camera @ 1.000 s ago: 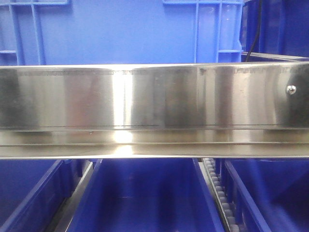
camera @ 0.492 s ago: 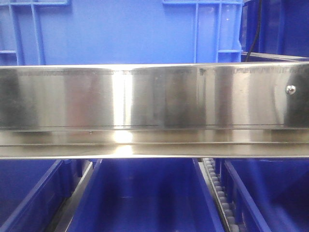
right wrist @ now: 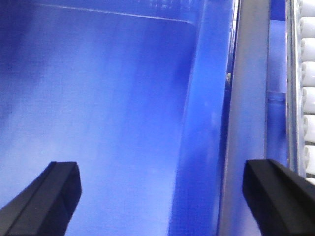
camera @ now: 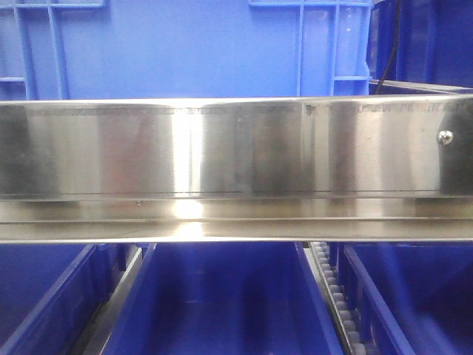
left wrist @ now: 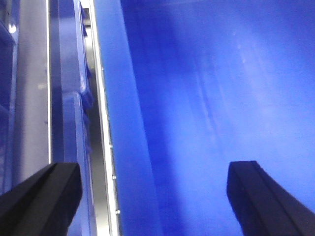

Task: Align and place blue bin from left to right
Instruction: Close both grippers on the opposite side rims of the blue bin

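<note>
Left gripper and right gripper are spread wide astride the blue bin walls, nothing clamped. Bin is set just left of the roller track; grasp and alignment judged not yet done.

blue bin: 1 | lower crates: 3 | steel rail: 1 | roller track: 1 | end effectors: 2

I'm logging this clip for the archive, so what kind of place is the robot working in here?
Probably a warehouse or factory flow rack: blue plastic crates sit above and below a stainless steel beam, with a track of small white rollers beside one crate.
</note>
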Controlling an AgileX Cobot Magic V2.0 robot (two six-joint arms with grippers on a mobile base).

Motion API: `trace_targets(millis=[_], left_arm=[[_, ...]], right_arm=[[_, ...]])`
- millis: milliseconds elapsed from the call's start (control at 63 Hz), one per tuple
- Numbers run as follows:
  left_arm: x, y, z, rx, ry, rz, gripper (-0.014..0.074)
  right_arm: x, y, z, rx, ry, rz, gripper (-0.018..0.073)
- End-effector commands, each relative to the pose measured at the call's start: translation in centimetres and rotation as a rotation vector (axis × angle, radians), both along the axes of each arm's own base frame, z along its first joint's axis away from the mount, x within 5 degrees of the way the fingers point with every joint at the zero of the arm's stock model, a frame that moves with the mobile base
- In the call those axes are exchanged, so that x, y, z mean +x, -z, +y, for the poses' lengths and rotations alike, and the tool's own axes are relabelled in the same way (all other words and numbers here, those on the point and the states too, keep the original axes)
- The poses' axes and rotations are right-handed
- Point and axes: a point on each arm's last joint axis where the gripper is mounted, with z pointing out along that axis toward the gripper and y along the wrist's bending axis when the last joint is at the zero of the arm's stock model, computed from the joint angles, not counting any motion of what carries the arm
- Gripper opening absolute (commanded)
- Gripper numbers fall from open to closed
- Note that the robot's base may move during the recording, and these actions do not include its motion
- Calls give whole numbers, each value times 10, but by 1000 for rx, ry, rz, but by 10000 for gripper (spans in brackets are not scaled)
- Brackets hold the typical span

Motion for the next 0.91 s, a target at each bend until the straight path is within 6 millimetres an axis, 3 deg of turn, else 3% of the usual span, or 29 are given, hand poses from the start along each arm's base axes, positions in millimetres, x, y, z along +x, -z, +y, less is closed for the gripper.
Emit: trace_targets(millis=[0, 238, 318, 381, 429, 508, 572, 889], left_arm=[[0, -2, 1, -9, -7, -9, 496], [0, -2, 1, -9, -7, -9, 494], [0, -2, 1, -9, -7, -9, 465], [0, -2, 1, -9, -7, -9, 389], [0, -2, 1, -9, -7, -9, 315], [1, -2, 1, -10, -7, -17, 122], [1, -2, 1, -10, -7, -17, -89], [-1, -4, -10, -127, 29, -3, -111]], right_arm=[[0, -5, -3, -3, 1, -26, 570], [0, -5, -3, -3, 1, -26, 566], [0, -5, -3, -3, 1, -26, 504], [0, -5, -3, -3, 1, -26, 393], [0, -5, -3, -3, 1, -26, 251], [0, -5, -3, -3, 1, -26, 5], [0, -5, -3, -3, 0, -26, -169], [-2, -6, 3, 58, -23, -12, -154]])
